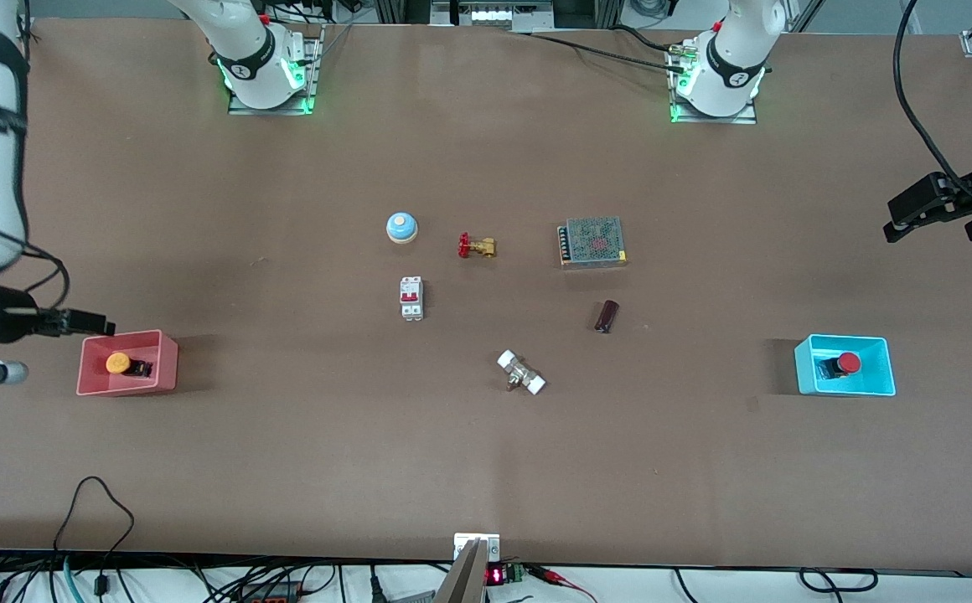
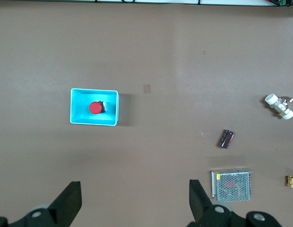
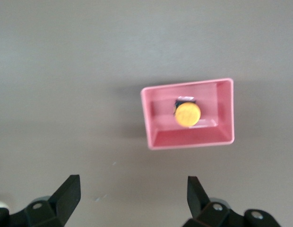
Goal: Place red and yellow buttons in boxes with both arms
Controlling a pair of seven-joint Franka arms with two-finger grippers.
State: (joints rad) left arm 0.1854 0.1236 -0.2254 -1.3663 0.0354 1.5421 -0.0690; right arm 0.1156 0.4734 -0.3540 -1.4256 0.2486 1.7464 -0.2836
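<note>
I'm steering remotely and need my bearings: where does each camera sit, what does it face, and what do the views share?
Front view: high across the table, facing both arm bases; right pincer by the pink box, left pincer raised near the table's end.
Left wrist view: looks down past open left pincer at the cyan box holding the red button.
Right wrist view: looks down past open right pincer at the yellow button.
Shared: both boxes also appear in front.
</note>
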